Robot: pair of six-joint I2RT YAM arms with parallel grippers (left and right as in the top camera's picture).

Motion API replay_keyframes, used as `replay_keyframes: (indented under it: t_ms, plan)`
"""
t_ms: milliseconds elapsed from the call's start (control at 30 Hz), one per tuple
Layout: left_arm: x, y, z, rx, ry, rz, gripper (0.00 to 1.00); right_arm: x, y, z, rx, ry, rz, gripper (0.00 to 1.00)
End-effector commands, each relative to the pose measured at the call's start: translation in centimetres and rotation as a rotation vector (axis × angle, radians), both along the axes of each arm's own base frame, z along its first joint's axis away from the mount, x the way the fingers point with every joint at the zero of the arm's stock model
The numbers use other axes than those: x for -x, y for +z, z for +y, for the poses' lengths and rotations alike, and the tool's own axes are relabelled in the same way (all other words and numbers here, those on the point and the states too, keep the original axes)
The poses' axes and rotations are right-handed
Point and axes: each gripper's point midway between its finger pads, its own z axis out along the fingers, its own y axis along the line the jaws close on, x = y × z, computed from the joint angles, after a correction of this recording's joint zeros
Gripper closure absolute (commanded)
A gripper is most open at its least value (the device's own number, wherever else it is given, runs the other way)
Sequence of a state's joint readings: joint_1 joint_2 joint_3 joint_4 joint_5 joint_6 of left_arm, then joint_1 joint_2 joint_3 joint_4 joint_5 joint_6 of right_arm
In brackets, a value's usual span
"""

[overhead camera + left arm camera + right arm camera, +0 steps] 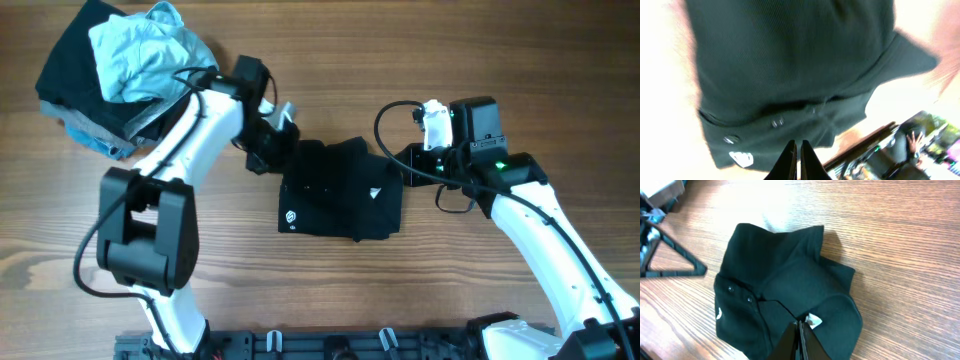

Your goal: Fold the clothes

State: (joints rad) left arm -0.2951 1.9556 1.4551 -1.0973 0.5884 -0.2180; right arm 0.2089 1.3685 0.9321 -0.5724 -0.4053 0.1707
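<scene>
The clothes are one black shirt (340, 190) lying in a compact bundle at the middle of the wooden table. Its white neck tag (376, 194) and a small white logo (290, 218) face up. My left gripper (275, 150) is at the shirt's upper left corner. In the left wrist view its fingers (796, 148) are pressed together over the edge of the shirt (790, 60), with no fabric seen between them. My right gripper (408, 160) is at the shirt's right edge. Its tips (799, 325) are shut just beside the tag (813, 321), above the shirt (780, 280).
A pile with a pale blue garment (150, 55) over dark ones (75, 70) lies at the table's far left corner, behind the left arm. A black rail (330, 345) runs along the front edge. Bare wood surrounds the shirt.
</scene>
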Motion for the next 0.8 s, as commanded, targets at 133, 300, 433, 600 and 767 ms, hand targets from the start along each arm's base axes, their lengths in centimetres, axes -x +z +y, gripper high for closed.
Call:
replay_keyframes:
  t_ms: [133, 300, 433, 600, 767]
  plan:
    - [3.5, -6.7, 0.8, -0.239, 0.207, 0.114, 0.96, -0.2, -0.1, -0.8, 0.045, -0.018, -0.008, 0.92]
    - [-3.4, -9.1, 0.6, -0.215, 0.255, -0.182, 0.96, -0.5, 0.1, -0.7, 0.040, -0.018, -0.024, 0.92]
    - [-11.5, -5.5, -0.6, -0.067, 0.271, -0.520, 0.96, -1.0, 0.5, -0.6, 0.034, -0.019, -0.049, 0.92]
    - [-15.5, 0.3, -1.3, 0.011, 0.242, -0.623, 0.95, -2.7, 1.8, -0.2, 0.013, -0.024, -0.140, 0.82]
    - [-11.2, 2.2, -0.2, -0.072, 0.173, -0.408, 0.43, -4.2, -0.9, 0.2, 0.018, -0.012, -0.108, 0.80]
